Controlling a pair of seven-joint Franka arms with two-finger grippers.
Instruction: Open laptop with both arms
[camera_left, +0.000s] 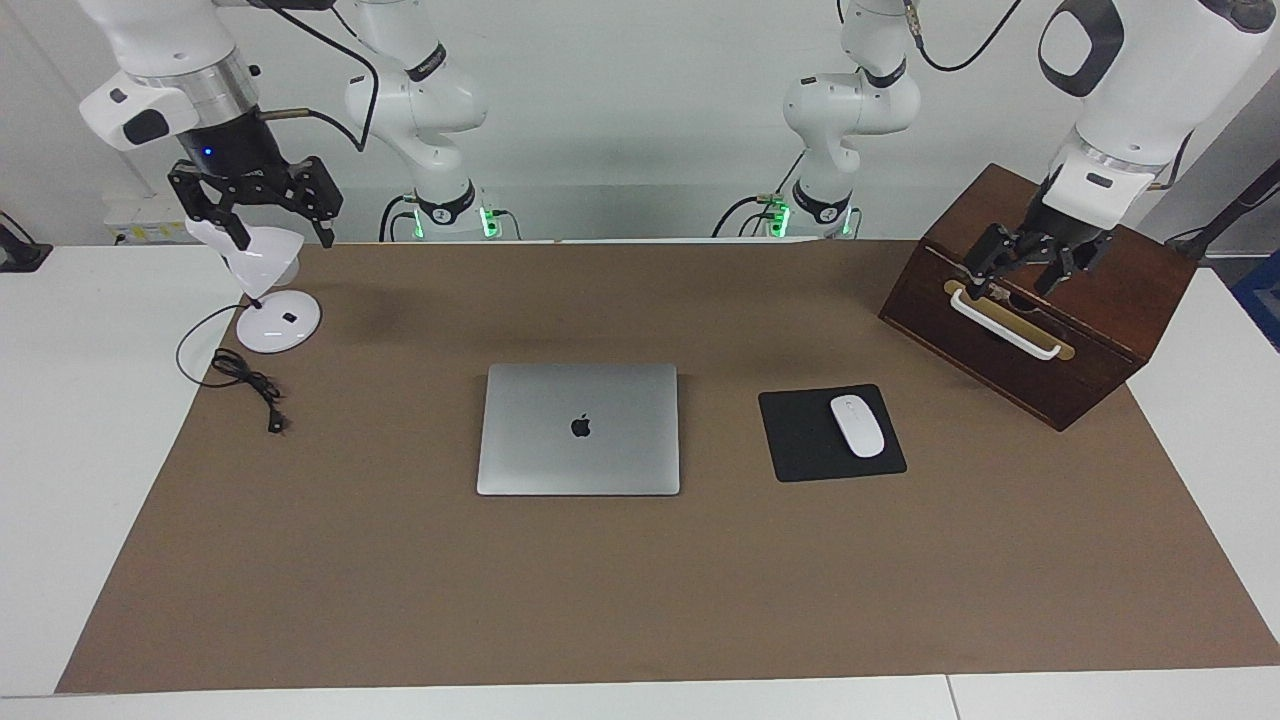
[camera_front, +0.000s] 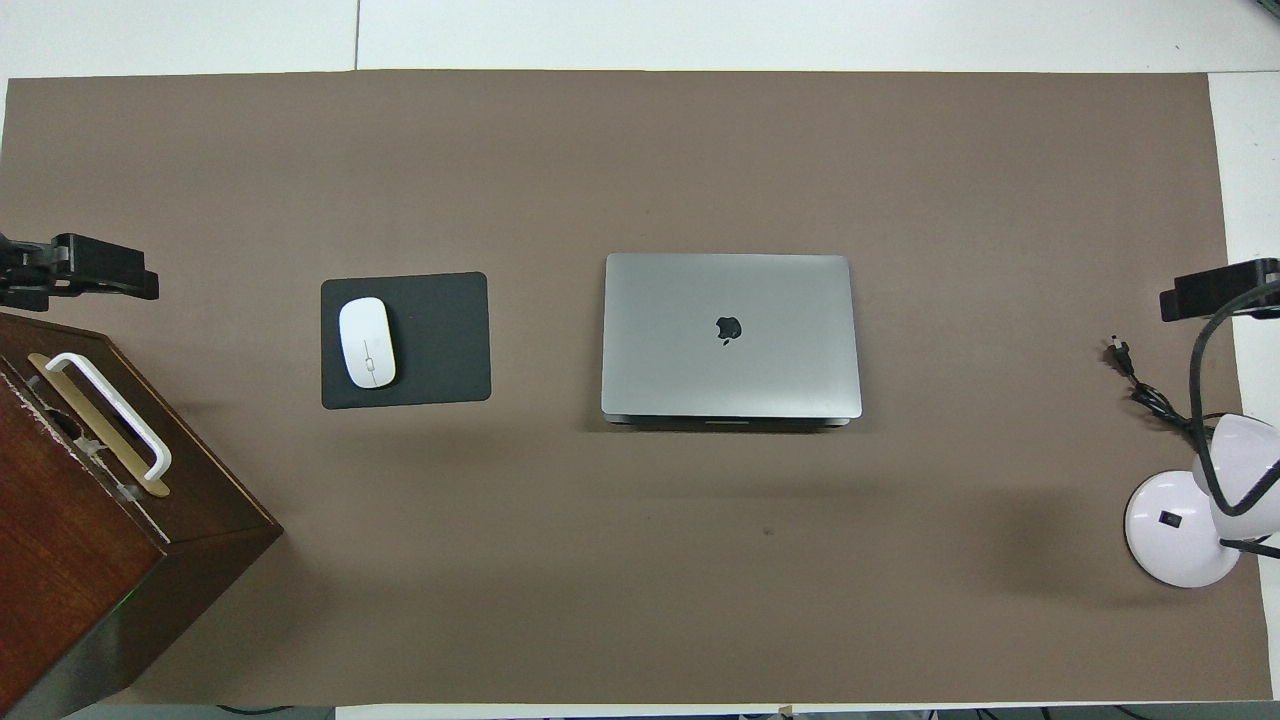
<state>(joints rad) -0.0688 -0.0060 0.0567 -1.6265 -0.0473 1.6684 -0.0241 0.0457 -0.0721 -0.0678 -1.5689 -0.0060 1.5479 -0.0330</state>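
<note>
closed laptop (camera_left: 578, 428) lies flat mid-bench, well apart from both hands. left hand (camera_left: 1030, 270) and right hand (camera_left: 262, 205) hang spread, empty. thin, slick, stiff metal: probably pin the base, lift the lid's front lip.

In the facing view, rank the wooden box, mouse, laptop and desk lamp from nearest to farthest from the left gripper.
1. Wooden box, under the left gripper.
2. Mouse, on the mouse pad.
3. Laptop, mid-table, closed.
4. Desk lamp, at the right arm's end.
</note>
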